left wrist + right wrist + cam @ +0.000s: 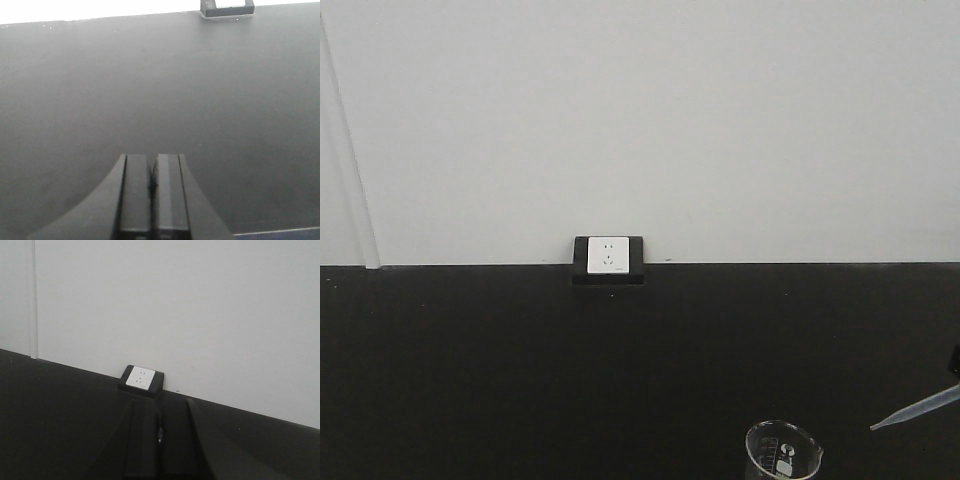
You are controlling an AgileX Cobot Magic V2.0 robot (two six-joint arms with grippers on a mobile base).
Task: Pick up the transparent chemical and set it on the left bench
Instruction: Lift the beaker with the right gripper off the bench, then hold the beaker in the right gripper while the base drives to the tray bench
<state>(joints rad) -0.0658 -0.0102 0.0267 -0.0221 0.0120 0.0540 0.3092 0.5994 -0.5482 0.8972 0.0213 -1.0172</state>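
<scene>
Transparent chemical [918, 407]: lower right of the front view, tilted, tip down-left, bulb end off frame.
Handling: judged light, thin and pliable; the bulb squashes, so hold the stem lightly.
Right claw [159, 440]: fingers together, pale sliver in the seam; judged to be pinching the transparent chemical.
Left claw [152, 190]: fingers together, empty.
Beaker [783, 455]: just left of the tip, apart.
Counter [520, 370]: black, wall socket [608, 255] at rear.

You're looking at a laboratory: a matte black bench [470, 380] runs along a plain white wall [640, 120] with a socket [608, 255] at its back edge, and a graduated glass beaker [783, 452] and a dropper pipette [920, 407] show at lower right.
</scene>
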